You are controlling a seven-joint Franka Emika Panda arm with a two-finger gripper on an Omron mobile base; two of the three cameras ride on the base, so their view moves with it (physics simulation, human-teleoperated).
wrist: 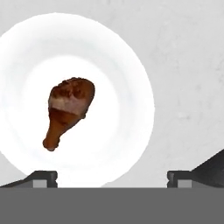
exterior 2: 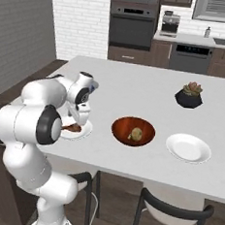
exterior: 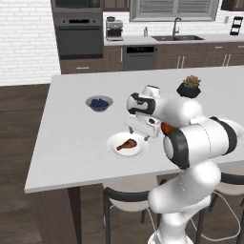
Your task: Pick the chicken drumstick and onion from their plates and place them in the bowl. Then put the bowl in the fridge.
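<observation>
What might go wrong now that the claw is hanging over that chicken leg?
The open claw sits off to one side of the chicken drumstick, so dropping straight down it might miss or only clip it. The drumstick lies loose on a smooth plate and could skid away when pinched. The bowl with the onion stands beside it; a poor carry could drop the meat short.

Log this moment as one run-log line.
gripper: open, above plate | chicken drumstick: on plate, ungrasped | onion: in bowl
</observation>
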